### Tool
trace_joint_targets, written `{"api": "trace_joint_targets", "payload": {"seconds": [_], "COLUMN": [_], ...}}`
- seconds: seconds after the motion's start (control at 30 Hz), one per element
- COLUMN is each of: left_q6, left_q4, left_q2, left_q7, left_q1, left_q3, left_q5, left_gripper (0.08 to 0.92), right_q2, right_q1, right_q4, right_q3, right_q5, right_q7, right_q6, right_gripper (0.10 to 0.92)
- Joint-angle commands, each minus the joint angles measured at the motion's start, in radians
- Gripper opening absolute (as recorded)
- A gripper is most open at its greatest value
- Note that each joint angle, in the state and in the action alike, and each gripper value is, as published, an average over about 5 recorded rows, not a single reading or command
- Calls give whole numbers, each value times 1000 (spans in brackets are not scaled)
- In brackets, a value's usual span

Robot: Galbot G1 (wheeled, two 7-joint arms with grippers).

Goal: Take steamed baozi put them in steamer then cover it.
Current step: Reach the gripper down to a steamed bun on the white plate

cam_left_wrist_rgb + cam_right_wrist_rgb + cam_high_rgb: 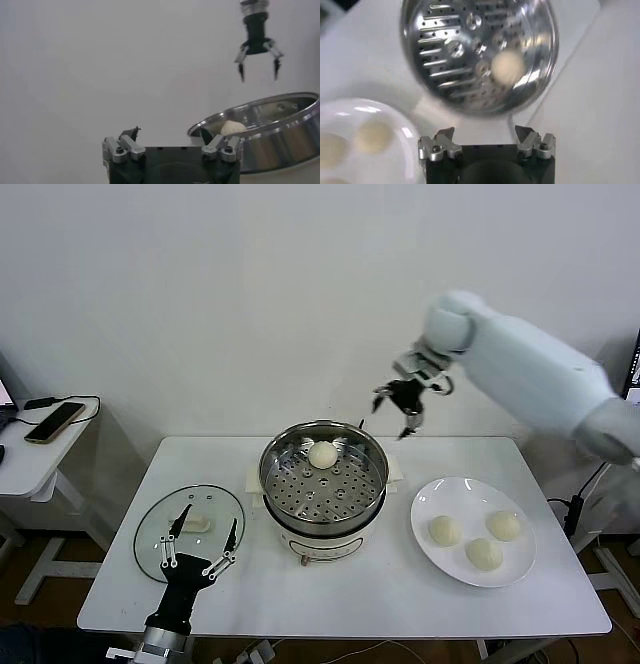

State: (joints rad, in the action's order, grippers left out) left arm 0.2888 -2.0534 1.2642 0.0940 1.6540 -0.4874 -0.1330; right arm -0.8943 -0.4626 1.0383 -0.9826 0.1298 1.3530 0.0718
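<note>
- The right gripper point(404, 410) hangs in the air past the far rim of the steamer point(323, 446), at about one o'clock from the pot's centre; its fingers are spread wide and carry nothing.
- In the left wrist view that same right gripper point(258, 61) shows high above the pot, its two dark fingertips apart.
- One bun point(322, 454) sits on the perforated tray inside the steamer, toward twelve o'clock, close to the far wall.
- The right wrist view looks straight down on the tray, with that bun point(507, 65) lying among the holes.
- Three more buns rest on the white plate point(430, 554), which lies at about three o'clock from the steamer: one point(444, 530) nearest the pot, one point(504, 525) farther out, one point(484, 554) toward the near edge.
- The glass lid point(150, 529) lies flat on the table point(400, 604) at about nine o'clock from the steamer, its white handle point(196, 524) facing up.
- The left gripper point(200, 536) hangs high over the lid's near half, fingers splayed to either side of the handle, not gripping it.
- The steamer is uncovered, standing on its white base point(320, 546) at the middle of the table.
- A phone point(54, 422) lies on a side table at ten o'clock.
</note>
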Motion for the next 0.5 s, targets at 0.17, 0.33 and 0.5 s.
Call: {"api": "trace_joint_targets", "payload": {"seconds": [0.17,0.33,0.5], "left_q6": [-5,-5,-4], "left_q4": [-5,-12,-16], "left_q2": [6,8,9], "left_q7": [0,0,1], "left_q1": [0,6,11], "left_q3": [1,-3,-8], "left_q5": [-4,-5,-5], "left_gripper": [823,823,823], "right_q2": [274,251,230], "right_q1": [138,257,347], "right_q4": [140,117,99], "right_q3": [-138,-84,-39], "right_q5": [178,128,85], "right_q7": [-102,-162,-197], "right_q6": [-206,-206,-205], "right_gripper": [823,823,823]}}
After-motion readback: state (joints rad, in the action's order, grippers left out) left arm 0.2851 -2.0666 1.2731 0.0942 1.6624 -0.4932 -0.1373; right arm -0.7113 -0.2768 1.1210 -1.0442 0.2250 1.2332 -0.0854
